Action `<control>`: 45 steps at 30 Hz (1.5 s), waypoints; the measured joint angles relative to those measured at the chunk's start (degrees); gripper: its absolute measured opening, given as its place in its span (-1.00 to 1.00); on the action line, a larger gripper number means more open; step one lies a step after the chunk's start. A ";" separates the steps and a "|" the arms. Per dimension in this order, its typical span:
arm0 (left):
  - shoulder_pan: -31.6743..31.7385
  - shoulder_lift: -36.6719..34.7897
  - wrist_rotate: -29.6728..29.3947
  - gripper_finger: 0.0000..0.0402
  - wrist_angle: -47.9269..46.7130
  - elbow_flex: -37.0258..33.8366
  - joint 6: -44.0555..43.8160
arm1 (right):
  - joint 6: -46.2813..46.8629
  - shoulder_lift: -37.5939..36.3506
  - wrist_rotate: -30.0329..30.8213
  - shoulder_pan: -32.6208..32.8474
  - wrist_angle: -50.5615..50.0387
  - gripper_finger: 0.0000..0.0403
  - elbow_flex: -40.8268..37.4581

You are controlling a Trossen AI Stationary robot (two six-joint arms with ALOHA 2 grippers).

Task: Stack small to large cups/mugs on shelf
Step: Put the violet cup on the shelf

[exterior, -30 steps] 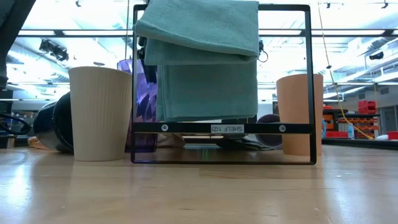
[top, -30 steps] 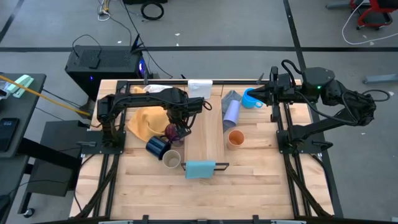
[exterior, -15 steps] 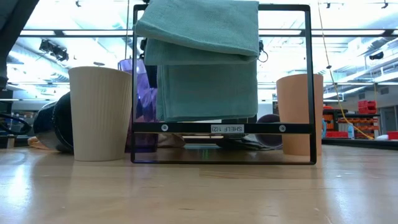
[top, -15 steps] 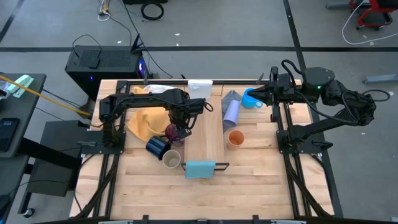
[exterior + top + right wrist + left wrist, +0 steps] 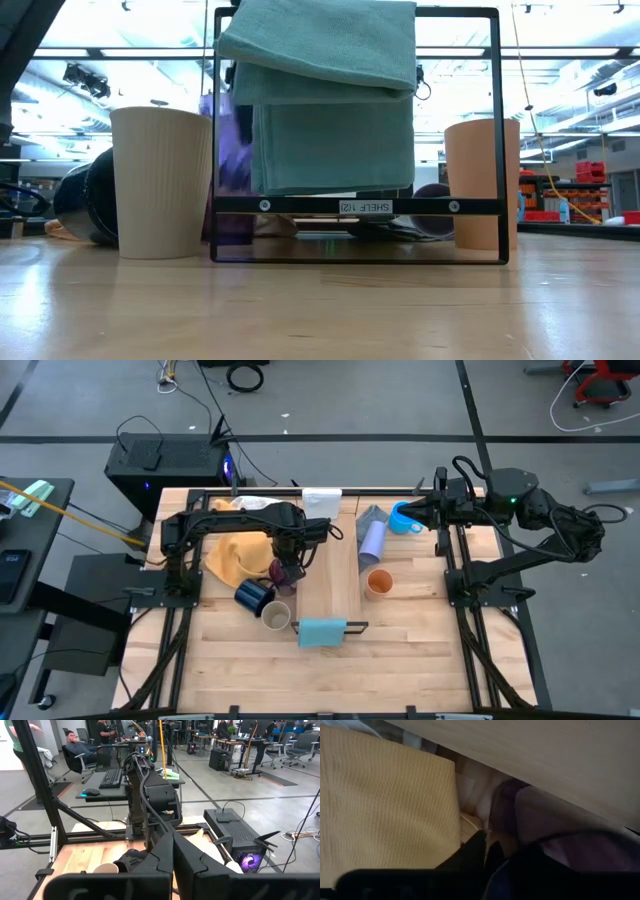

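The dark purple tumbler (image 5: 273, 573) (image 5: 232, 170) stands upright on the table, between the yellow cloth (image 5: 232, 555) and the shelf (image 5: 328, 565). My left gripper (image 5: 284, 567) (image 5: 487, 847) points down on it and is shut on it. The navy mug (image 5: 252, 596) lies on its side. The beige cup (image 5: 277, 618) stands near it. Right of the shelf, the orange cup (image 5: 378, 582) stands and the lavender cup (image 5: 372, 538) lies. The bright blue mug (image 5: 404, 518) sits at the far right. My right gripper (image 5: 172, 851) is shut, raised there and touching nothing. My left gripper comes from above, pointing down, at the tumbler's rim (image 5: 496, 822) on the side toward the yellow cloth. Its fingers (image 5: 476, 851) stand close together there. Whether one finger is inside the cup I cannot tell. The tumbler's base is on the table.
A teal cloth (image 5: 320, 90) hangs over a black frame at the shelf's near end, and a white piece (image 5: 321, 498) sits at its far end. A grey cloth (image 5: 372, 514) lies by the blue mug. Bare tabletop (image 5: 330, 670) stretches along the near edge.
My left gripper has stayed over the tumbler. The tumbler stood sharp in the low view before and is now smeared there, so it is shifting where it stands. The other cups and my right arm have kept still.
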 joint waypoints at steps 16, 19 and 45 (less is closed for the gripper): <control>0.00 -0.15 0.14 -0.94 -2.95 0.11 1.19 | 0.00 0.00 0.01 0.00 0.01 -0.96 0.00; 0.15 -0.33 -0.51 -0.94 -5.84 -0.03 1.58 | 0.39 0.00 0.00 0.00 0.00 -0.96 0.00; 4.67 -7.91 -3.47 -0.94 -2.22 7.63 -0.54 | 1.47 0.50 0.00 0.02 -0.43 -0.96 0.02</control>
